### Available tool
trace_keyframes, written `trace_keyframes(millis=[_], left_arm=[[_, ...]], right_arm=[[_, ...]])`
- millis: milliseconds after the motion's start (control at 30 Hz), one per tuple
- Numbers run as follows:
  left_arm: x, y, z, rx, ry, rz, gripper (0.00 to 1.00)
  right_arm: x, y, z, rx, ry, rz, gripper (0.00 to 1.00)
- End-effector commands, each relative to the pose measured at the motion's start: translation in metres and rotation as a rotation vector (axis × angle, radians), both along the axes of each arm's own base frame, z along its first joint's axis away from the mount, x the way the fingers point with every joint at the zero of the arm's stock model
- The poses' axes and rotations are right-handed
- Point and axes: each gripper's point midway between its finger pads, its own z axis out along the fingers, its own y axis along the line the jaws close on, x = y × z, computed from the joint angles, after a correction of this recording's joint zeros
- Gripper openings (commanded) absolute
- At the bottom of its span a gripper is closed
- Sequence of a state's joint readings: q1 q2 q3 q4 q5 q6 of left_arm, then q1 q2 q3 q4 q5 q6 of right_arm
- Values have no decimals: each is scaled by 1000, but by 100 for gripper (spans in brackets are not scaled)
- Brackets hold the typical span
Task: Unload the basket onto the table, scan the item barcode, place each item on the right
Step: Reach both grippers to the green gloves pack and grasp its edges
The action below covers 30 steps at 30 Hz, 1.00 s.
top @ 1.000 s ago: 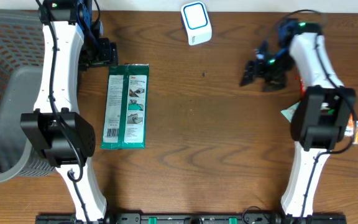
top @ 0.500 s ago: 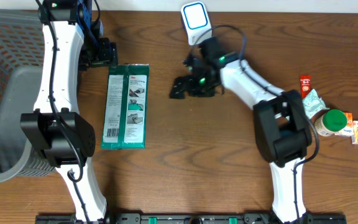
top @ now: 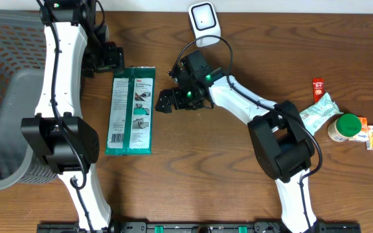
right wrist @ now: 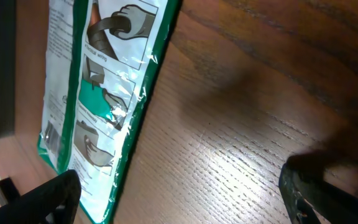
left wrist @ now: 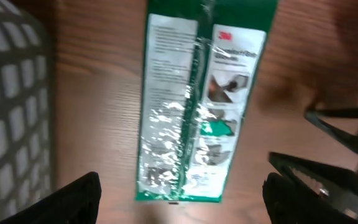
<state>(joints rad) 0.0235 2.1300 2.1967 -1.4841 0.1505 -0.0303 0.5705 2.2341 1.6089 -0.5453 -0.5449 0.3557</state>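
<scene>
Overhead view, quick notes. My right hand [top: 167, 96] has swung in from the far right of the surface [top: 238, 175], where the small packets and the green-capped jar [top: 347, 127] sit. It now hangs just beside the right edge of the green packet [top: 131, 110], near its upper end. Its fingers have gone from partly spread to fully spread over that sweep, and they hold nothing.

The packet has not shifted. It lies flat and lengthwise, printed face up, with its barcode [top: 116, 137] at the end farthest from both hands. In the right wrist view the packet [right wrist: 98, 93] sits ahead and to the left of my spread fingers, not yet between them.

My left hand [top: 109, 59] has not moved. It is spread and empty, hovering just past the packet's top end beside the basket [top: 5, 84].

The scanner [top: 204, 19] stands behind my right hand, close by.

Judgement: the reach is done and the grasp is not. I still have to shift the left hand over the packet's edge before I pinch and lift it. The plastic film looks slick and flat, so the edge grip may slip.
</scene>
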Motion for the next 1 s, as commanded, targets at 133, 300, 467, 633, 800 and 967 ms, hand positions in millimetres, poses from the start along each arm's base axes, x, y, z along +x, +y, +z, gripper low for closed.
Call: trace_keyframes(millis=[133,300,467,633,800,967], left_arm=[[-8,-8,10,-56,1,16,84],[-25,-5,-19,-35,104,20,23],[-37,-5,-66,-36,179,39,8],[-40,22,-101,120,183,50,8],[-29,37,-116,205,127,76,8],[-30,38,-143,211,107,96,11]], right_arm=[[-23,-17,-60,-135,98,-33,99],[-26,-15,-58,-121,129,-54,99],[-26,-14,-58,-116,132,-51,99],[-26,-14,-58,-116,133,-51,99],[-26,-14,-58,-116,137,-57,99],[-32,-9,-55,-95,175,-71,99]])
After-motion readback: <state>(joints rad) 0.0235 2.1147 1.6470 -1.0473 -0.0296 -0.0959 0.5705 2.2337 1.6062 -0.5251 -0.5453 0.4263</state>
